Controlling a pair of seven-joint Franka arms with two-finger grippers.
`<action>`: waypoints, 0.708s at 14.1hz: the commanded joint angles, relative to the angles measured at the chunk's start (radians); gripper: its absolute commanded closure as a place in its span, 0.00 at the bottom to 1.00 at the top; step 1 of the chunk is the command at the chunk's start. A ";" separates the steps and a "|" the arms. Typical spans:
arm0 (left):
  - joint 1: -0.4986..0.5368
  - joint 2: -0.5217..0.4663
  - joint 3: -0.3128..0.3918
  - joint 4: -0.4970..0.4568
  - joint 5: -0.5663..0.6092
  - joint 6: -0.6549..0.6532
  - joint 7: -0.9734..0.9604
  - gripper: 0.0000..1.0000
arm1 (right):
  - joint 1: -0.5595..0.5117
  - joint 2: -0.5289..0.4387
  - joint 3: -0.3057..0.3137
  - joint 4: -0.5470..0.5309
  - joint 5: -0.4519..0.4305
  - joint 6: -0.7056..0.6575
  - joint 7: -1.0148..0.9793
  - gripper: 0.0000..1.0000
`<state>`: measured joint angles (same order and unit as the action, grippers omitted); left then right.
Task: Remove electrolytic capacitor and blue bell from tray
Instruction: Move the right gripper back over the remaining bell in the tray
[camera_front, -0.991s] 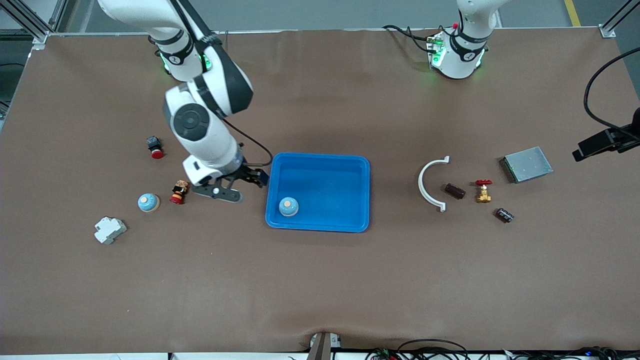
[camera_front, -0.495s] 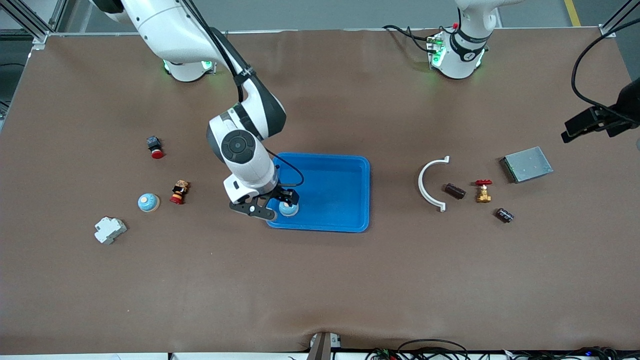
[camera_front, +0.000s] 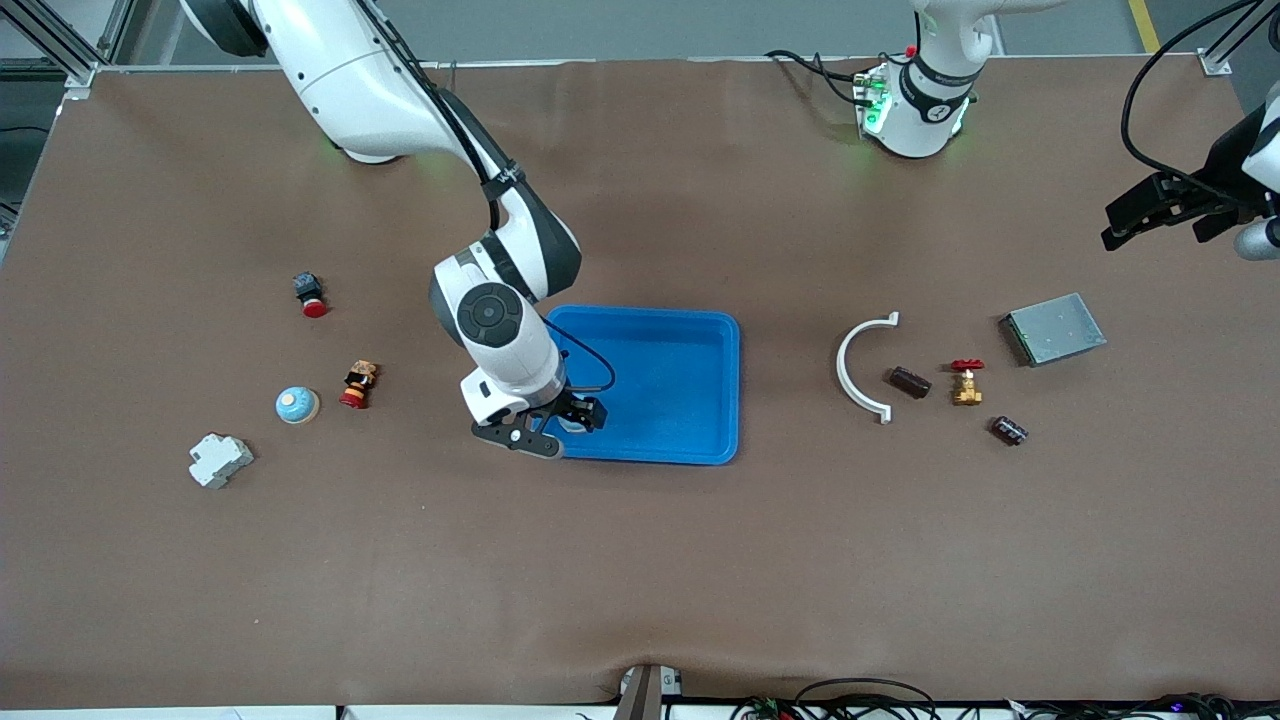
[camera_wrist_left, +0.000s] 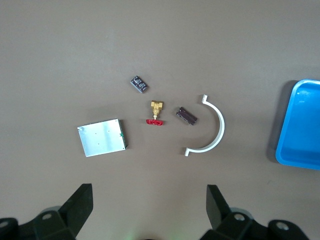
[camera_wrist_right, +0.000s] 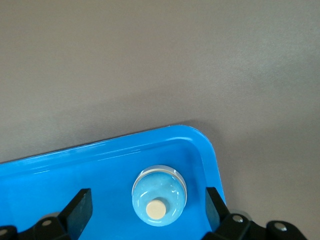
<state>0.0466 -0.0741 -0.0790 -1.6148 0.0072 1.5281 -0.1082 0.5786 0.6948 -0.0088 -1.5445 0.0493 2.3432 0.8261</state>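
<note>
Since a second earlier my right gripper (camera_front: 578, 413) had crossed onto the tray (camera_front: 700, 345), fingers apart over the blue bell (camera_wrist_right: 159, 196), still unlifted; my left gripper (camera_front: 1165, 205) waited, fingers apart, above the surface's end.

From the front, the right gripper (camera_front: 572, 418) hides nearly all of the blue bell (camera_wrist_right: 159, 195). The picture's right edge cuts off the left arm (camera_front: 1165, 213). The tray (camera_wrist_left: 299, 125) is cropped at the left wrist view's right edge.
</note>
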 joint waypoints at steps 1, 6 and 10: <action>-0.010 -0.029 0.005 -0.034 -0.015 0.017 0.024 0.00 | 0.015 0.035 -0.011 0.034 -0.026 -0.004 0.019 0.00; -0.005 -0.016 -0.016 -0.030 -0.001 0.021 0.027 0.00 | 0.037 0.054 -0.011 0.034 -0.040 -0.004 0.019 0.00; -0.008 -0.015 -0.021 -0.027 0.013 -0.003 0.051 0.00 | 0.046 0.084 -0.011 0.034 -0.057 -0.002 0.019 0.00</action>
<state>0.0404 -0.0762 -0.0992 -1.6311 0.0074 1.5324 -0.0928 0.6128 0.7500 -0.0088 -1.5388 0.0173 2.3431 0.8261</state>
